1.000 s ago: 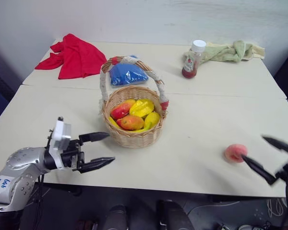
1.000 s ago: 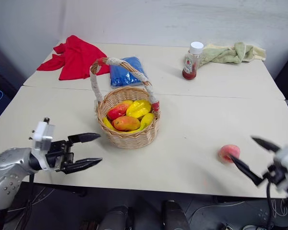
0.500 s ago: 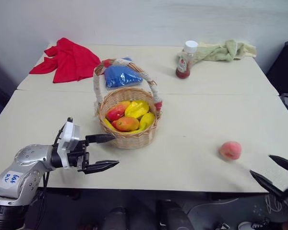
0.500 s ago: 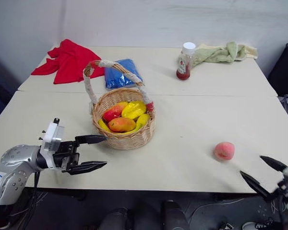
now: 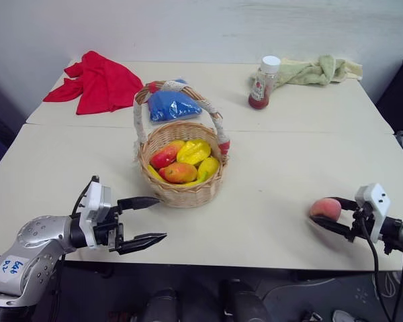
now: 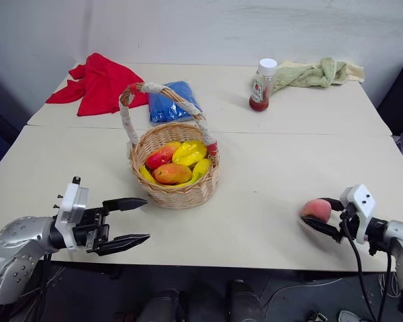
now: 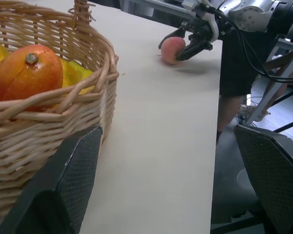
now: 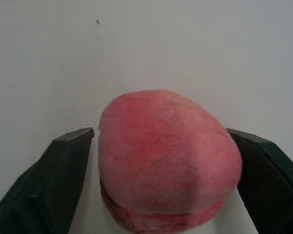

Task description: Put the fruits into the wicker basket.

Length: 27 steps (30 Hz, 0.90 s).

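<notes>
- Lower right of the head view: peach (image 5: 326,208) on the table (image 5: 275,168), sitting between the right gripper (image 5: 330,213) fingers; both fingers flank it closely, contact not certain.
- Centre: wicker basket (image 5: 181,171), upright, mangoes (image 5: 181,172) and yellow fruits inside.
- Lower left: left gripper (image 5: 146,219) spread, empty, near the basket's front.
- Upper frame: blue bag (image 5: 174,104), red cloth (image 5: 101,80), sauce bottle (image 5: 263,83), green towel (image 5: 316,70).

You have a red cloth (image 5: 101,80), blue bag (image 5: 173,105), sauce bottle (image 5: 262,83) and green towel (image 5: 316,70) at the table's (image 5: 289,161) far side.
</notes>
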Available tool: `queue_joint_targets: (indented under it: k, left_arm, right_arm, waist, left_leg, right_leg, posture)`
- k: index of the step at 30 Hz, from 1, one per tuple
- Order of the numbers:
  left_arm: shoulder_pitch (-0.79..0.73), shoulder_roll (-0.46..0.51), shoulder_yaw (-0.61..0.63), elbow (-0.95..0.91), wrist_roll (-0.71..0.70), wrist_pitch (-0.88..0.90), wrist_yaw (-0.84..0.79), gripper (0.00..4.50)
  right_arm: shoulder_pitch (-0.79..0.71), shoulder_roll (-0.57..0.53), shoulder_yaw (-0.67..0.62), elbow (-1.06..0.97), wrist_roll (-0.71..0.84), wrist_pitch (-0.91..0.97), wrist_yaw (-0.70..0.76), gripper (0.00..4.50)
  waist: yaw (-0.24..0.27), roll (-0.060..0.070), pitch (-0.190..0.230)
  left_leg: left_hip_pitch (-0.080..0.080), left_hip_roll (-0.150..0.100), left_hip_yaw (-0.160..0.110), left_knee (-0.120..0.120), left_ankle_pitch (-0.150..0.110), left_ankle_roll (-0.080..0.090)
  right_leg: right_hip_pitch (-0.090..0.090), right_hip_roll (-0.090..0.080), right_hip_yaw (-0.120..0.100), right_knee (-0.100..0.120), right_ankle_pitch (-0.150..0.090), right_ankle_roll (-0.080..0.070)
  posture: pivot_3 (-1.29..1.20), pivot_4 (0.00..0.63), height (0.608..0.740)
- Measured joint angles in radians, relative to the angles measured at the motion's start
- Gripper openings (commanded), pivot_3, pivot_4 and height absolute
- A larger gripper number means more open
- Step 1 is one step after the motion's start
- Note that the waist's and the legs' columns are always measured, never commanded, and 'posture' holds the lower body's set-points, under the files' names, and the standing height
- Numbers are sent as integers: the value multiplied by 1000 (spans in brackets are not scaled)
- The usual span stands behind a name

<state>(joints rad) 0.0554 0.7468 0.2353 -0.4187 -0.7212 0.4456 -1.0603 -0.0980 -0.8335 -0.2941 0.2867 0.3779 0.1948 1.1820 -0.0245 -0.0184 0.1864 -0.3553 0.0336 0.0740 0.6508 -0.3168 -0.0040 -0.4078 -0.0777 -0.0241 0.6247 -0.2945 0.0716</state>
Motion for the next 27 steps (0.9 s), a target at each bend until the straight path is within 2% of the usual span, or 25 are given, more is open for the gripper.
queue_joint_targets:
  k: [2, 3, 6, 10, 15, 17, 21, 26, 27]
  left_arm:
    - [11, 0, 14, -10, -2, 0, 10, 4500]
    - [25, 0, 31, -12, -3, 0, 16, 4500]
    - [57, -5, 73, -14, -23, 2, 36, 4500]
    - [95, -39, 150, -18, -67, 4, 72, 4500]
    - [222, -48, 251, -17, -79, -1, 73, 4500]
    - [247, -55, 281, -10, -83, -1, 75, 4500]
    - [282, -97, 306, -5, -84, -21, 82, 4500]
    - [302, -114, 305, -10, -83, -35, 93, 4500]
    - [304, -116, 305, -12, -83, -38, 96, 4500]
  right_arm:
    - [-34, -1, 18, 11, 4, 2, 34, 2698]
    - [-43, -1, 20, -3, 12, 5, 54, 2637]
    - [-64, -1, 36, -108, 53, 47, 76, 2635]
    - [-136, 32, 137, -394, 138, 178, 57, 2635]
    - [-394, 259, 365, -610, 154, 356, -150, 2635]
    - [-500, 318, 420, -640, 147, 405, -217, 2635]
    - [-644, 459, 549, -580, 20, 394, -344, 2635]
    - [-669, 491, 583, -511, -66, 363, -410, 4354]
    - [-664, 493, 581, -514, -69, 342, -405, 4479]
  waist:
    - [-1, 0, 0]
    - [-1, 0, 0]
    - [-5, 0, 0]
    - [-8, 0, 0]
    - [-18, 0, 1]
    - [-6, 0, 0]
    - [-4, -3, -1]
    - [-7, -3, -2]
    - [-7, -3, -2]
  left_leg:
    - [0, 0, 0, 0, 0, 0]
    - [0, 0, 0, 0, 0, 0]
    - [0, 1, 0, -1, 0, 0]
    - [0, 4, 0, -1, 0, -3]
    - [-3, 5, 0, -2, 1, -6]
    - [-7, 4, -2, -1, 1, -6]
    - [-18, 2, -5, 1, 2, -7]
    - [-21, 0, -5, 0, 3, -7]
    - [-21, 0, -5, 0, 2, -7]
  right_leg:
    - [0, 0, 0, 1, 0, 0]
    - [0, 0, 0, 1, 0, 0]
    - [-1, 0, 0, 1, 0, 0]
    - [-2, 2, 0, 2, 0, 0]
    - [-8, 1, 0, 3, -1, -2]
    - [-10, -1, -2, 3, -1, -3]
    - [-18, -4, -5, 3, -1, -4]
    - [-19, -5, -6, 1, -1, -3]
    - [-19, -5, -7, 1, -1, -3]
  posture:
    - [0, 150, 740]
    - [0, 150, 740]
    - [0, 150, 740]
    - [0, 150, 740]
    - [0, 150, 740]
    - [0, 150, 740]
    - [0, 150, 740]
    - [0, 150, 740]
    - [0, 150, 740]
